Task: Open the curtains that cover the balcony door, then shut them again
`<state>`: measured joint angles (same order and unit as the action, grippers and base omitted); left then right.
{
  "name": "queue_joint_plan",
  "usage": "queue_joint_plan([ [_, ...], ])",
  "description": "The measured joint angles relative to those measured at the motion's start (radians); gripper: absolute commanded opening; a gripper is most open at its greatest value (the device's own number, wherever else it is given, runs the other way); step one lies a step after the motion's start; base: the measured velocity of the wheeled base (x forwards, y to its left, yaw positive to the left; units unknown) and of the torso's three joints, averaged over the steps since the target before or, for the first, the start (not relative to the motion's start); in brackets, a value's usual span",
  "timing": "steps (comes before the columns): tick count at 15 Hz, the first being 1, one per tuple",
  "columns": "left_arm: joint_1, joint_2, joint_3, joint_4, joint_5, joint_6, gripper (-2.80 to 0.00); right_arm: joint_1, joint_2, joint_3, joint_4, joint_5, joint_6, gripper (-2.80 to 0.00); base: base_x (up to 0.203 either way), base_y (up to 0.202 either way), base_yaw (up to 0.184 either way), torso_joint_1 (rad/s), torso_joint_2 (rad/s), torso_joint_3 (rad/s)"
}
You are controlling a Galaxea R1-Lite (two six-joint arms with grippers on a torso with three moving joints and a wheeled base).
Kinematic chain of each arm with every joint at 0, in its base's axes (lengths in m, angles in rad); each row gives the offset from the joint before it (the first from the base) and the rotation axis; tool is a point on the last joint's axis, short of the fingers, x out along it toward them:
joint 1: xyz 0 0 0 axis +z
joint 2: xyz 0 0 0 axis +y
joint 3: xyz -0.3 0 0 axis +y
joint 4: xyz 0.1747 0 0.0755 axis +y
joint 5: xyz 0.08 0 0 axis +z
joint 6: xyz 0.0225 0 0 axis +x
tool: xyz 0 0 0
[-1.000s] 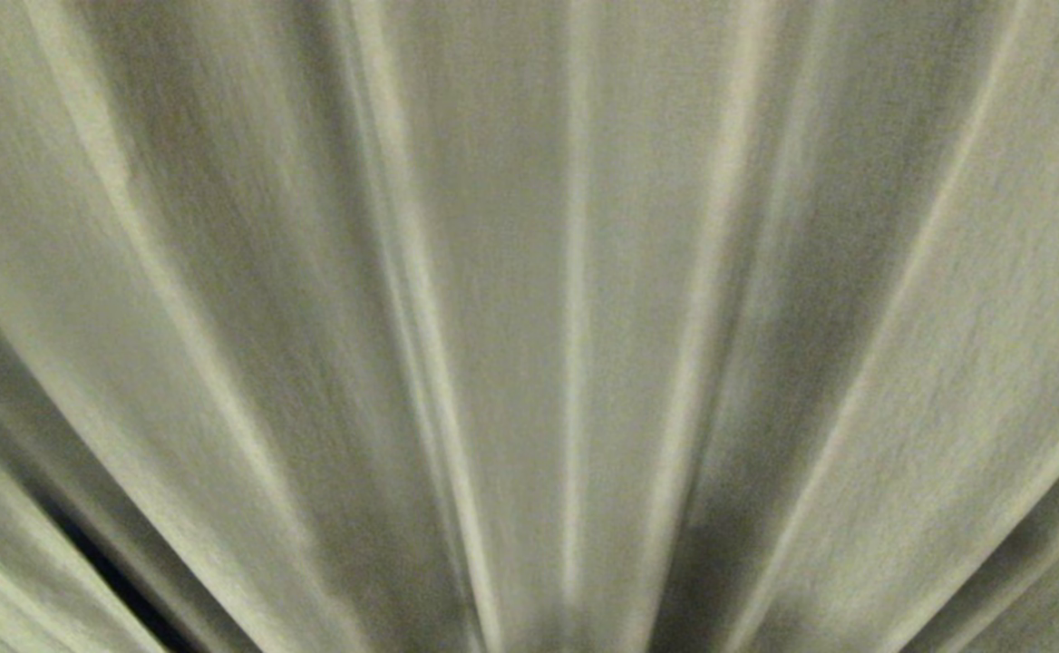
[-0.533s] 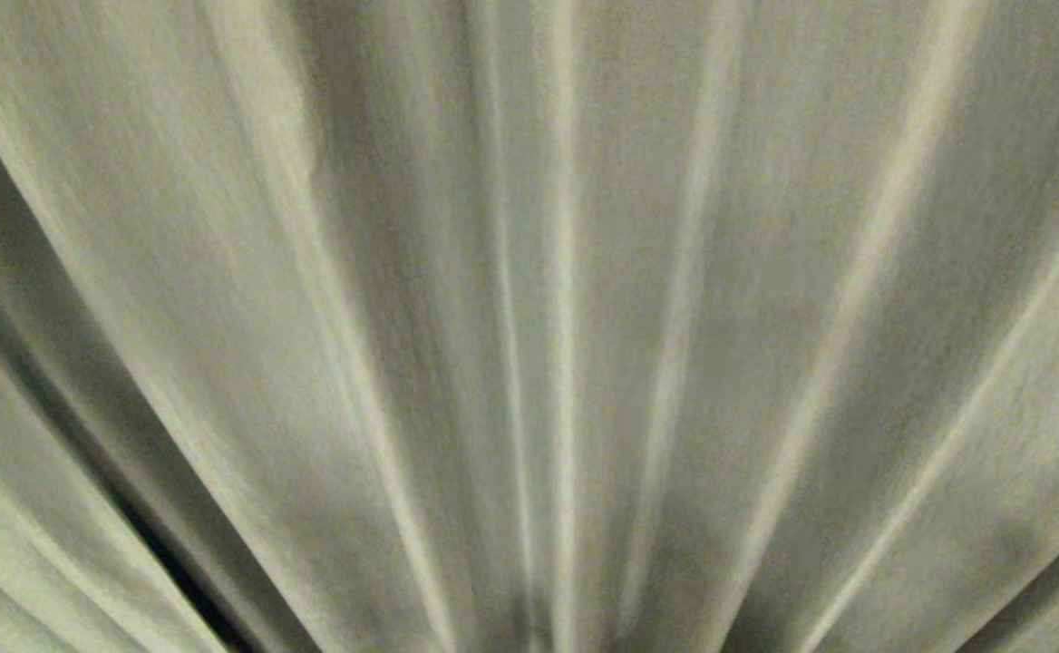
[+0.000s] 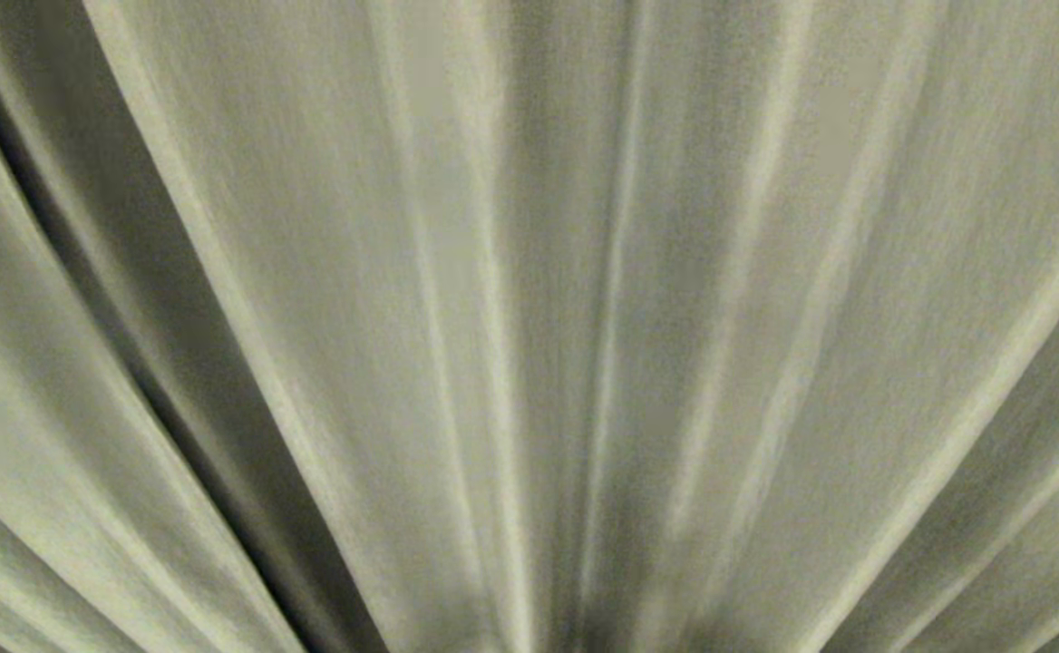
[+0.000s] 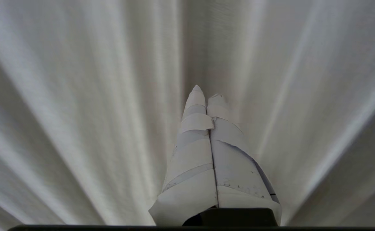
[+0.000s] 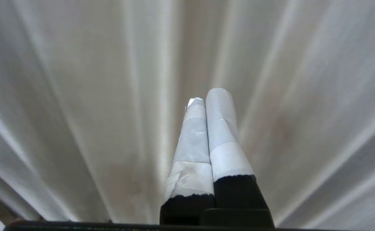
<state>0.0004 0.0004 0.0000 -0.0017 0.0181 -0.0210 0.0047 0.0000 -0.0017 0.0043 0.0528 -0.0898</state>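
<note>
- While the curtains [image 3: 529, 326] fill the head view, their long folds run top to bottom and fan outward, with a dark gap between folds at lower left
- Ahead of the left gripper [image 4: 206, 93] hangs the same cream fabric; its taped fingers press together on nothing
- Only the wrist views show the grippers: the right gripper [image 5: 208, 96] likewise points at the folds, pinched closed and empty

Curtains [image 3: 529, 326] across whole head view (folds fanning upward), w/ both pincers before them.
</note>
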Motion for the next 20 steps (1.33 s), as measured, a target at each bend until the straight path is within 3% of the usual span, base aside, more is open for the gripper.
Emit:
queue_joint_plan([
  [20,0.000,0.000,0.000,-0.001,0.000,-0.006,-2.80,0.000,0.000,0.000,0.000,0.000,0.000,-2.80,0.000,0.190,0.000,0.002,0.00,0.004],
])
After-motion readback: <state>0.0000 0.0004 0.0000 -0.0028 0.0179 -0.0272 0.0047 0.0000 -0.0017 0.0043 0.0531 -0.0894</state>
